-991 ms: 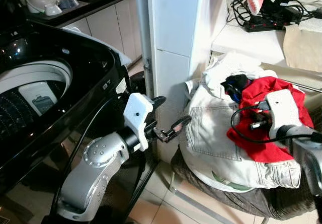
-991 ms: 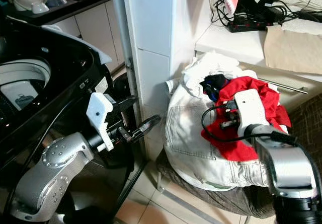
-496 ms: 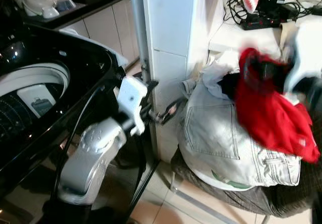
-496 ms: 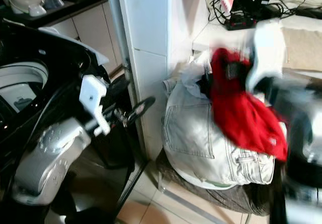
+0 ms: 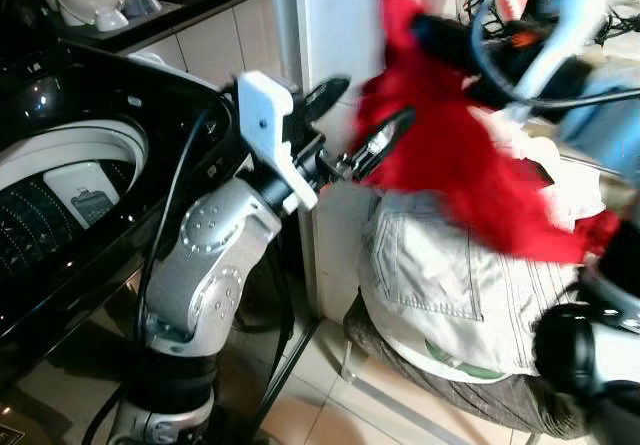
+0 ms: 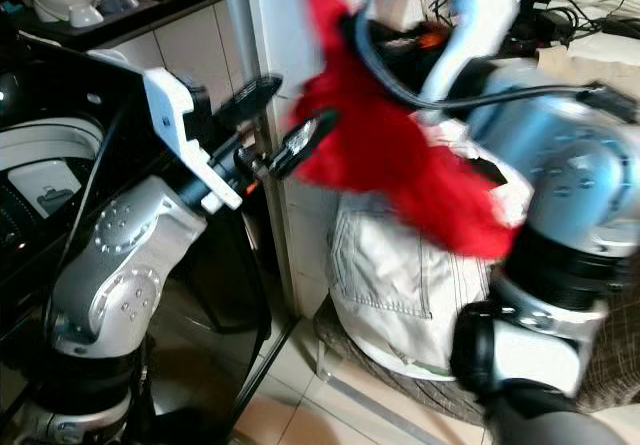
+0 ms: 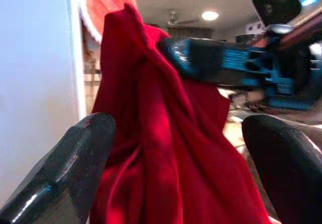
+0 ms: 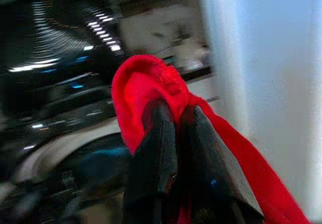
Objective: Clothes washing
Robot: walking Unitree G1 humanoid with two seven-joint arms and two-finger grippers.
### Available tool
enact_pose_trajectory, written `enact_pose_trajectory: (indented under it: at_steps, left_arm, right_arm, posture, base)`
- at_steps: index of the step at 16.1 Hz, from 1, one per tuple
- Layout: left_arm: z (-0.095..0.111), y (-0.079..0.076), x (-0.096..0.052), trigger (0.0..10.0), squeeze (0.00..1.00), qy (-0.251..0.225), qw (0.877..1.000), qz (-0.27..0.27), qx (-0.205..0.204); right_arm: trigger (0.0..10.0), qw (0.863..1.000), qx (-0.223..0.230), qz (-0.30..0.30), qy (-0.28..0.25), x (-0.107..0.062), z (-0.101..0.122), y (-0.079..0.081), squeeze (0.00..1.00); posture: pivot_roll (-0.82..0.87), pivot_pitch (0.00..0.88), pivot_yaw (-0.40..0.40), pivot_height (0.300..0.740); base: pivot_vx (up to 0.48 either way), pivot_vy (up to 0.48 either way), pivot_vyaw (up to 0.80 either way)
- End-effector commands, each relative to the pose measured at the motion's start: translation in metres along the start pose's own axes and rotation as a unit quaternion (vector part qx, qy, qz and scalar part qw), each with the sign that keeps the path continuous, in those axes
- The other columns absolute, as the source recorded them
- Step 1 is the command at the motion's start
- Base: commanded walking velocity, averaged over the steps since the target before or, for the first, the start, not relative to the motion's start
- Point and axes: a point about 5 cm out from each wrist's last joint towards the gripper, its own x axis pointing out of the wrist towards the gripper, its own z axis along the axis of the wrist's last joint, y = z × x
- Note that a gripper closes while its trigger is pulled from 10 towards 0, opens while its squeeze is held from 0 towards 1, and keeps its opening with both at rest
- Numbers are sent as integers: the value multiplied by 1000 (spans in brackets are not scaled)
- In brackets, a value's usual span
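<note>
Red cloth garment [image 5: 450, 155] hung in the air, pinched at its top by the right gripper [image 8: 176, 133], whose two black fingers were closed tight on a fold of it. It draped down and to the right, blurred, above the heap of laundry on the far right. That heap was a pale grey denim piece [image 5: 440, 285] with white cloth [image 5: 560, 180] on top, piled on a brown woven seat [image 5: 470, 395].

The left gripper [image 5: 355, 125] stood just to the left of the red garment, its long black fingers spread wide with nothing between them; in its wrist view the red cloth hung just beyond the two fingertips [image 7: 75, 158].

On the left stood the black top-loading washing machine [image 5: 120, 165], lid up, with its white-rimmed drum [image 5: 60, 195] showing. A white tiled pillar [image 5: 340, 25] rose between the machine and the laundry heap.
</note>
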Motion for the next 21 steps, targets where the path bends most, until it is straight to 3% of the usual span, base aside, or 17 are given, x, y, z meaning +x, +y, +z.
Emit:
enact_pose_trajectory:
  at_steps: [1, 4, 5, 6, 7, 8, 9, 10, 19, 21]
  left_arm:
    - [-3, 10, 2, 10000, 1000, 12, 999, 30, 19]
    - [-6, 18, 1, 10000, 1000, 27, 995, 77, 57]
    - [-8, 18, 0, 10000, 608, 34, 995, 75, 62]
    - [-11, 18, -1, 10000, 0, 44, 993, 77, 76]
    - [-20, 21, -4, 10000, 0, 68, 988, 99, 94]
    - [-20, 21, -4, 10000, 0, 63, 989, 106, 81]
    - [-19, 20, -3, 8941, 0, 53, 991, 102, 66]
    - [-17, 17, -3, 0, 0, 45, 994, 91, 47]
    - [-16, 25, -10, 0, 0, 64, 991, 119, 2]
    - [-18, 23, -13, 0, 0, 75, 991, 110, 8]
  right_arm:
    - [0, 999, 14, 48, -3, 3, 7, 10, 0]
    - [0, 995, 46, 89, 1, 4, 4, 18, 0]
    - [0, 994, 53, 97, -1, 5, 3, 20, 0]
    - [0, 992, 59, 107, -2, 5, 3, 23, 0]
    - [0, 989, 67, 129, 1, 6, 1, 29, 0]
    - [0, 988, 69, 136, 8, 6, -1, 33, 0]
    - [0, 988, 68, 135, 11, 5, -1, 33, 0]
    - [0, 989, 67, 131, 15, 5, -2, 34, 0]
    - [0, 992, 68, 102, 15, 3, -3, 32, 0]
    - [0, 993, 70, 94, 13, 2, -4, 30, 0]
  posture:
    - [-112, 0, 53, 740]
    - [-101, 0, 38, 740]
    - [-101, 0, 38, 740]
    - [-99, 0, 31, 740]
    - [-98, 0, 25, 740]
    - [-98, 0, 24, 740]
    - [-95, 0, 20, 740]
    - [-92, 0, 16, 740]
    - [-89, 0, 37, 740]
    - [-87, 0, 42, 740]
  base:
    - [0, 0, 0]
    - [0, 0, 0]
    - [0, 0, 0]
    - [0, 0, 0]
    - [0, 0, 0]
    - [0, 0, 0]
    - [0, 0, 0]
    - [0, 0, 0]
    - [0, 0, 0]
    - [0, 0, 0]
